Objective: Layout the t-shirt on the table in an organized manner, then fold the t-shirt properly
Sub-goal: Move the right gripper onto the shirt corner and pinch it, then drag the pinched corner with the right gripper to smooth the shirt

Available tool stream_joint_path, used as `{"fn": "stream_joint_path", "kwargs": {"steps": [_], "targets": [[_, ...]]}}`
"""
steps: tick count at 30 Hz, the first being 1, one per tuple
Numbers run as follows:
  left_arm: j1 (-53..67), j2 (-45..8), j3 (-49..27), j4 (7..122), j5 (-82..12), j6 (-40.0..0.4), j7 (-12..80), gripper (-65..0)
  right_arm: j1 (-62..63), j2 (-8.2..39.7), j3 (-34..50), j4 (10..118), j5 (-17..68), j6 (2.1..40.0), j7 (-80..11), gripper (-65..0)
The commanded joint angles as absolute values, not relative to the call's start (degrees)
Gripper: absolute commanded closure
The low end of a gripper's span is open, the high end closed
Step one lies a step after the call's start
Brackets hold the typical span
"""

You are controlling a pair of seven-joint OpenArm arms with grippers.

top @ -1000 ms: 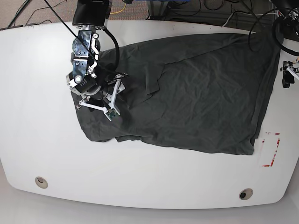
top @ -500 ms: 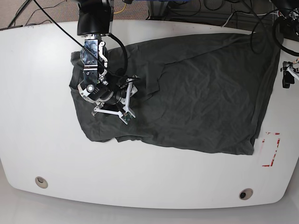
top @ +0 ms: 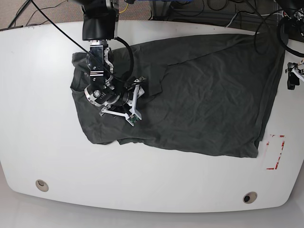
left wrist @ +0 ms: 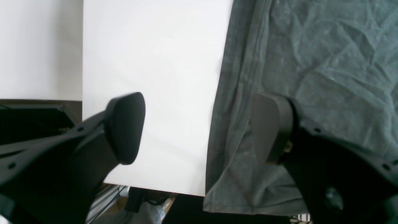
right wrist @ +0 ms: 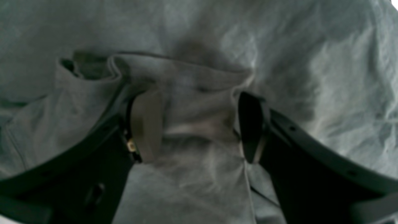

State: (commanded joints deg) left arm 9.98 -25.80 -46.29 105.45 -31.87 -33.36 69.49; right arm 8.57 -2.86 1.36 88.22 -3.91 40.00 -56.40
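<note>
T-shirt: the plain dark charcoal-grey, wrinkly cotton t-shirt [top: 199,95] lies spread across the middle and right of the desk, with a flap folded over near its left-centre and its far right edge at the desk's border.
Right gripper: the black-fingered right gripper [right wrist: 196,124] is down on the shirt's left part; a raised ridge of grey cloth sits between its fingers [right wrist: 146,124], which stand apart on either side of it, not pressed together. In the base view it [top: 133,102] is over the shirt's left part, near the folded flap.
Left gripper: the left gripper [left wrist: 199,127] hangs spread wide and empty above the shirt's hemmed edge, one finger over white desk, the other over fabric.
Desk: the large white smooth desk [top: 38,118] with rounded edges carries the shirt.
Marks: two round grommet holes [top: 42,185] sit near the front edge, and a red tape rectangle [top: 276,152] lies just beside the shirt's lower right corner.
</note>
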Motion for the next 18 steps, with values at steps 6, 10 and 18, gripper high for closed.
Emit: {"fn": "stream_joint_path", "kwargs": {"steps": [6,10,18], "targets": [[10.0,-25.8,-46.1,105.4,-31.9,-33.4,69.5,-50.0,7.4,-2.9,1.4,91.8,-3.9,40.0,-56.6,-2.1],[10.0,-25.8,-46.1,105.4,-31.9,-33.4,69.4,-50.0,6.5,-2.9,1.4,95.5,-3.9,40.0,-59.3,-0.5],[9.9,-25.8,-46.0,105.3,-31.9,-33.4,69.4,-50.0,-0.2,-2.5,1.3,108.4,-4.0,40.0,-65.6,-0.6]]}}
